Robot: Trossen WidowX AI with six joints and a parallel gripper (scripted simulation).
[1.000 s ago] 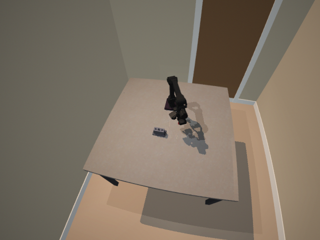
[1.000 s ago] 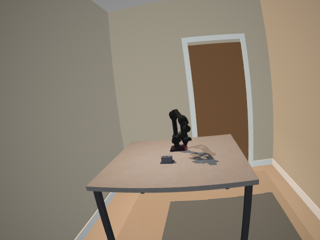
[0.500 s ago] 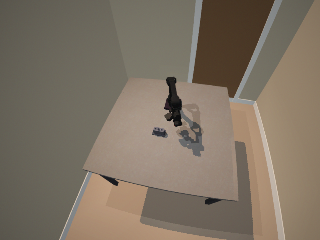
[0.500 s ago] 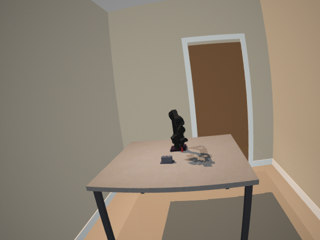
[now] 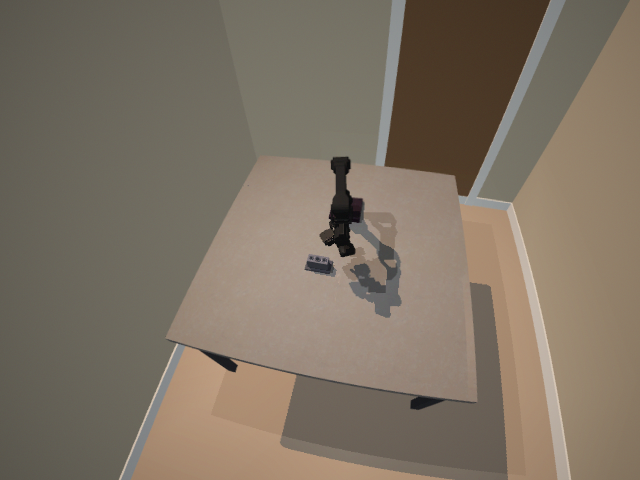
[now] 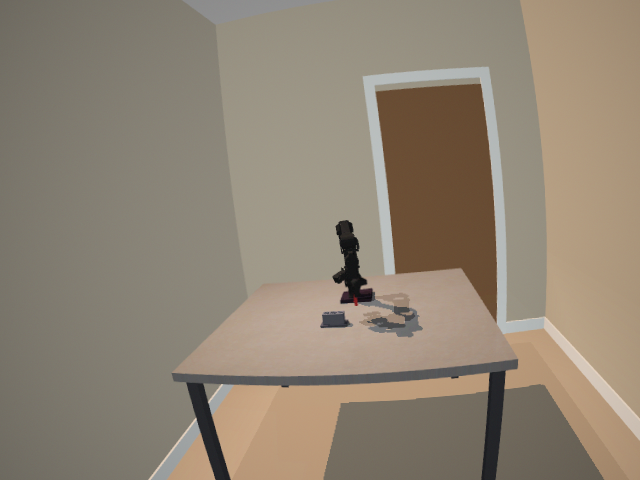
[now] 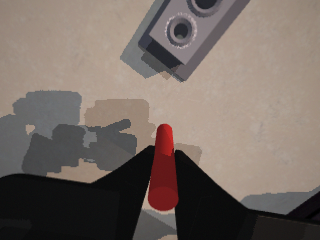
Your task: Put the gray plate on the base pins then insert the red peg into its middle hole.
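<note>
So the gripper (image 7: 162,165) is clamping the red peg (image 7: 163,170) around its middle, hanging above the table (image 6: 289,356) just beside the gray plate (image 7: 192,30), which is already sitting on the base (image 5: 318,264). Guessing it's pinching mid-shaft to keep the tip free for the hole. From the exterior view the peg's long axis is running roughly vertical, free end pointing down.

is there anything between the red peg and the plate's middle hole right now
Nothing visible. The gripper is shut on the red peg, and in the wrist view only bare table top lies between it and the gray plate on the base. The middle hole is cut off at that view's edge.
</note>
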